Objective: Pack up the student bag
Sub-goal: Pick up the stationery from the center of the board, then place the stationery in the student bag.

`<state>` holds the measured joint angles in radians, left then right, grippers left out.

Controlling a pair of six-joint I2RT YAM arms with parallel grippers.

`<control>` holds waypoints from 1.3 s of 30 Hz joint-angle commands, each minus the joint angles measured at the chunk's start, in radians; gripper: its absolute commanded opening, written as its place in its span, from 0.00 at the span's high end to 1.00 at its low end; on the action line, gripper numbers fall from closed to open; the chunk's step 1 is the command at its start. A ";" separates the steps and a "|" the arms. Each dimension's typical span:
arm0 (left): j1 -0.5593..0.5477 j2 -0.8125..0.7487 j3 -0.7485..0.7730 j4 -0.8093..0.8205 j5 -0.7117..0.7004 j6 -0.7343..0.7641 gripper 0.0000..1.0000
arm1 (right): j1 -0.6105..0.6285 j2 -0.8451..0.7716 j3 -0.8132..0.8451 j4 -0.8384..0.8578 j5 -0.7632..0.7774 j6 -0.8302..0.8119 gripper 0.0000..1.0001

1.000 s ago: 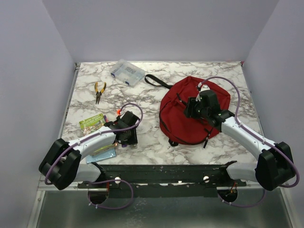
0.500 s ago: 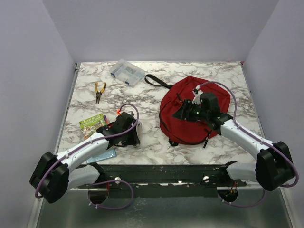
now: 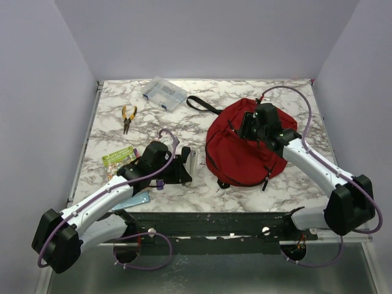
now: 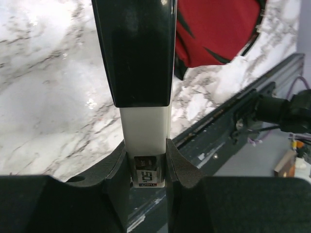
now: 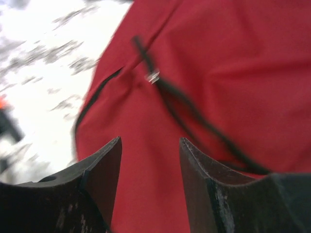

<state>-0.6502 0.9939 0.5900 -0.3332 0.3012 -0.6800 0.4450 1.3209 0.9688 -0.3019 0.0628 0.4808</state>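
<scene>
**The bag lies to the right of my loaded left hand**

Closest to the table's front edge, my left gripper is pinched on a black-and-white bar. The bar's long axis runs out past my fingertips. The student bag lies to the right of that hand, with a strip of bare marble table between them. In the left wrist view the bag's red fabric shows ahead and right of the bar.

Farther back, my right gripper hangs over the bag with its fingers spread and nothing between them. It is the farther hand from the front edge. A dark zip line crosses the fabric below it, and I cannot tell whether the zip is open. I judge the bar must travel rightward.
</scene>
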 commanded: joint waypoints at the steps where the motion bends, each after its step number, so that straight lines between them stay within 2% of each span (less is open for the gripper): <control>1: -0.004 -0.014 0.088 0.106 0.161 -0.004 1.00 | -0.002 0.138 0.106 -0.188 0.455 -0.221 0.48; 3: -0.006 -0.005 0.096 0.111 0.192 -0.011 1.00 | -0.002 0.198 0.137 -0.210 0.542 -0.272 0.48; 7: -0.006 0.002 0.083 0.135 0.245 -0.027 1.00 | -0.002 0.267 0.139 -0.157 0.578 -0.400 0.50; 11: -0.006 -0.006 0.052 0.148 0.274 -0.042 1.00 | -0.002 0.341 0.177 -0.189 0.527 -0.450 0.54; 15: -0.006 -0.034 0.011 0.170 0.291 -0.063 1.00 | 0.003 0.369 0.183 -0.216 0.366 -0.462 0.55; 20: -0.006 -0.092 -0.020 0.190 0.295 -0.088 1.00 | 0.020 0.374 0.173 -0.209 0.258 -0.434 0.54; 25: -0.007 -0.110 -0.023 0.192 0.300 -0.094 1.00 | 0.039 0.379 0.143 -0.147 0.210 -0.423 0.48; 32: -0.008 -0.100 -0.002 0.195 0.305 -0.107 1.00 | 0.044 0.434 0.119 0.057 0.371 -0.470 0.41; 39: -0.008 -0.080 0.014 0.197 0.303 -0.120 1.00 | 0.044 0.502 0.127 0.205 0.447 -0.560 0.45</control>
<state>-0.6502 0.9092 0.5621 -0.2100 0.5617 -0.7868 0.4835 1.7885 1.1030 -0.2359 0.4263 -0.0181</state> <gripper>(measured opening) 0.295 0.570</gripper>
